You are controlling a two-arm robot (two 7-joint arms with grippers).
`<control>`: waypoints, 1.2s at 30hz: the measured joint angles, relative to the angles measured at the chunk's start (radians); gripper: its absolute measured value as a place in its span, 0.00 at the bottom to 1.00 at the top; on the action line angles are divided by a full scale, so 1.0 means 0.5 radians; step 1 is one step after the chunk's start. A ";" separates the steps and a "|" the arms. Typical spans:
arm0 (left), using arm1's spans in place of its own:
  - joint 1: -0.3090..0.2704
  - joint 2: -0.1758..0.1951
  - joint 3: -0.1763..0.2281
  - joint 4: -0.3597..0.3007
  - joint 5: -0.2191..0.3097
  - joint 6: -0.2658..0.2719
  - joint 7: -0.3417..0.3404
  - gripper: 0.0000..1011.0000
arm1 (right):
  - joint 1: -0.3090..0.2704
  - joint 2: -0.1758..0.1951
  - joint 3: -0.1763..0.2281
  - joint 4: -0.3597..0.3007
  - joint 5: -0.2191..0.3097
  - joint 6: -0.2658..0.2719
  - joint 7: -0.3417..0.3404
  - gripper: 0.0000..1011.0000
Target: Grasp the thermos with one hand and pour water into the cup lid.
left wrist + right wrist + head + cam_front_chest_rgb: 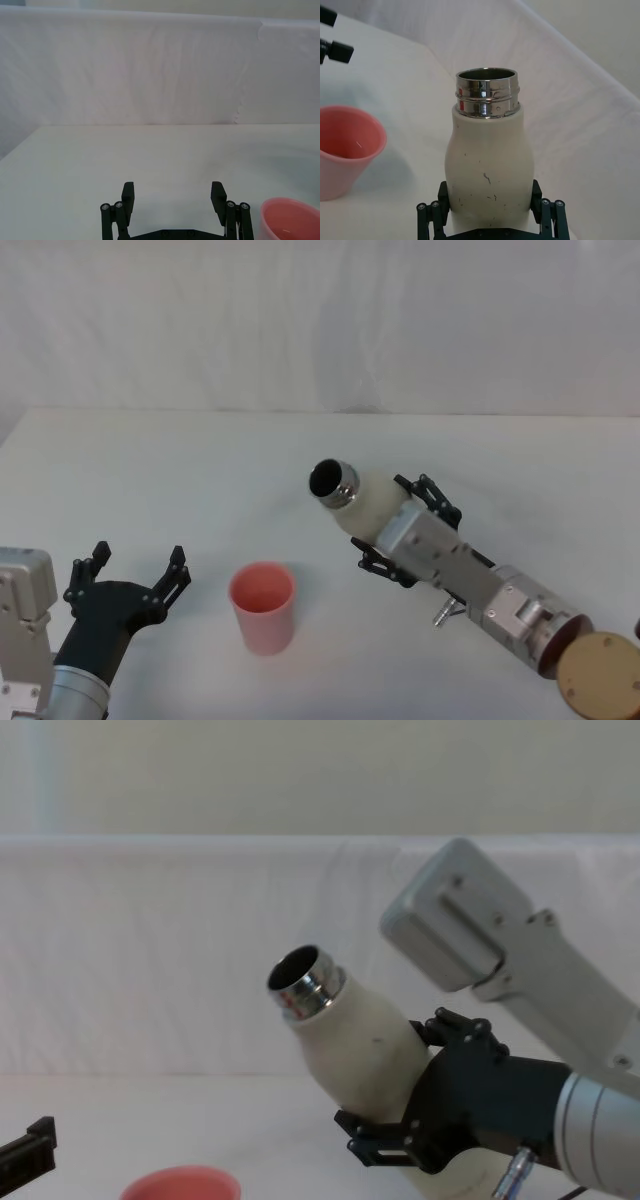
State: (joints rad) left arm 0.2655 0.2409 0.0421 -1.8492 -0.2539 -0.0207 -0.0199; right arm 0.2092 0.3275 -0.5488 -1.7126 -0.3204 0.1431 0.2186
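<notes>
thermos: the thermos [362,502] is lifted clear of the table [480,455] and tilted, its open steel neck [334,482] aimed up and toward the robot's left; no lid on it, and no water visible at the mouth.
right gripper: the right gripper [408,523] is clamped around the lower body of the thermos, one finger on each side, as the right wrist view [491,209] shows.
cup lid: the cup lid [262,607] stands upright on the table, lower than the neck and to the robot's left of it, apart from the thermos; whether it holds water i cannot tell.
left gripper: the left gripper [135,573] hangs near the table's near left edge with its fingers spread wide on nothing, just beside the cup lid but not touching it.
step in hand: grasp and lift look done; this reads as the carry and the start of the tilt, pouring not yet begun.
next move: the mouth likely needs to come over the pink rim and the bottle to roll further until the neck dips below level, slowly, since the cup is narrow and light.
</notes>
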 joint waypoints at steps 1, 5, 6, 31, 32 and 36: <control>0.000 0.000 0.000 0.000 0.000 0.000 0.000 0.99 | 0.003 -0.002 -0.007 0.000 -0.023 0.006 -0.005 0.95; 0.000 0.000 0.000 0.000 0.000 0.000 0.000 0.99 | 0.012 -0.014 -0.041 0.008 -0.131 0.028 -0.025 0.95; 0.000 0.000 0.000 0.000 0.000 0.000 0.000 0.99 | 0.014 -0.016 -0.047 0.010 -0.152 0.032 -0.027 0.95; 0.000 0.000 0.000 0.000 0.000 0.000 0.000 0.99 | 0.035 -0.053 -0.117 0.033 -0.572 0.058 0.025 0.95; 0.000 0.000 0.000 0.000 0.000 0.000 0.000 0.99 | 0.034 -0.054 -0.118 0.033 -0.584 0.058 0.027 0.95; 0.000 0.000 0.000 0.000 0.000 0.000 0.000 0.99 | 0.034 -0.058 -0.128 0.033 -0.660 0.062 0.040 0.95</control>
State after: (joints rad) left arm 0.2655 0.2410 0.0421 -1.8492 -0.2539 -0.0207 -0.0199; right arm 0.2260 0.2986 -0.6129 -1.6959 -0.6505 0.1741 0.2389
